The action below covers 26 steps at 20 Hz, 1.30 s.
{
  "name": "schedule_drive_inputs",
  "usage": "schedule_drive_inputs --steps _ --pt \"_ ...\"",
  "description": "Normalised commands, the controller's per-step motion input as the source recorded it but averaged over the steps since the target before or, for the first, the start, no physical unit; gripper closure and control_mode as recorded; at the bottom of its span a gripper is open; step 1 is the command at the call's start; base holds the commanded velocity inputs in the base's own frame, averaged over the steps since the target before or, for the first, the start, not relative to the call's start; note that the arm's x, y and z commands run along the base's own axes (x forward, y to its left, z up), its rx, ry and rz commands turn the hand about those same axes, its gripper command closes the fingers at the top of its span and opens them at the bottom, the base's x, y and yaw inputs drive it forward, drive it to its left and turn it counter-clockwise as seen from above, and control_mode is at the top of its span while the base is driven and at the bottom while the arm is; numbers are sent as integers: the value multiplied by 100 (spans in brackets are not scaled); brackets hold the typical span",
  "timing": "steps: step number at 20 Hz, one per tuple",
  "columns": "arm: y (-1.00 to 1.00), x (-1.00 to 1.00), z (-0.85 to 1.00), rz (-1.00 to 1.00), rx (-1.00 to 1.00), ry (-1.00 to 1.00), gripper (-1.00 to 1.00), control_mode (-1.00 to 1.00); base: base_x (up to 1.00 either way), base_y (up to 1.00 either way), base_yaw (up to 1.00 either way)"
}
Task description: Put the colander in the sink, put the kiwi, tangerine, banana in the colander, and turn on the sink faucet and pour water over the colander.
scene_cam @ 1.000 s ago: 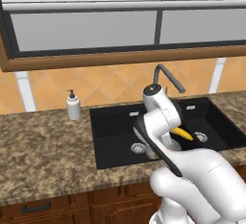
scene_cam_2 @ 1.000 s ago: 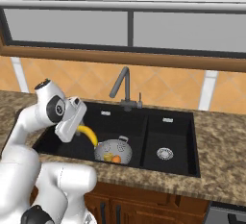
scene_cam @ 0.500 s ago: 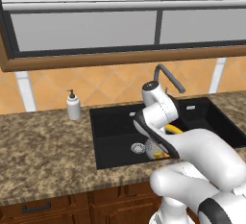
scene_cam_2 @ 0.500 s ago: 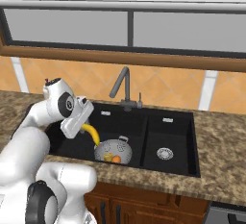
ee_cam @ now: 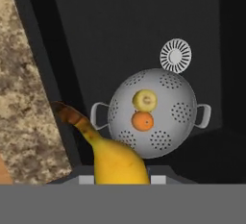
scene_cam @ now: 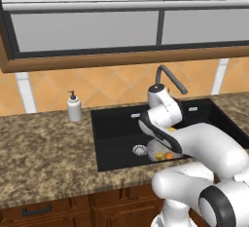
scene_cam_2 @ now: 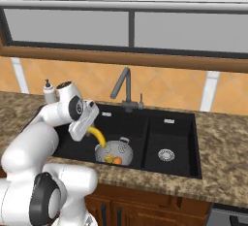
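Across the granite worktop (scene_cam: 44, 158), black sink (scene_cam_2: 145, 123); colander (ee_cam: 153, 113) in large basin, drain at its 1 o'clock. Kiwi (ee_cam: 144, 100) at 12, tangerine (ee_cam: 142, 121) at 6 inside. Tool (scene_cam_2: 90, 131) pinching banana (scene_cam_2: 98, 136), up at colander's 8 o'clock. Risk: released off-centre, banana strikes rim, slides into basin.

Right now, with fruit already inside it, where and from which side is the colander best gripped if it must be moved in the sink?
Probably by a side handle, coming from above. The colander sits upright in the large basin of the sink, and its two small handles stick out on opposite sides of the rim. The bowl looks too wide for the jaws, and the tangerine lies inside.
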Motion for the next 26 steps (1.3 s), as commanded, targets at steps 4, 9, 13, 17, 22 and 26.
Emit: schedule_drive_inputs --steps 4,9,13,17,22,26 --pt "-7 11 -30 10 13 0 100 -100 0 0 0" --pt "0 31 -30 13 7 -1 100 -100 0 0 0" --pt "-10 31 -32 16 9 -1 100 -100 0 0 0" --pt "-3 40 -31 15 4 0 100 -100 0 0 0" --pt "3 34 -37 7 0 0 100 -100 0 0 0" --pt "2 25 -38 0 0 2 100 -100 0 0 0"
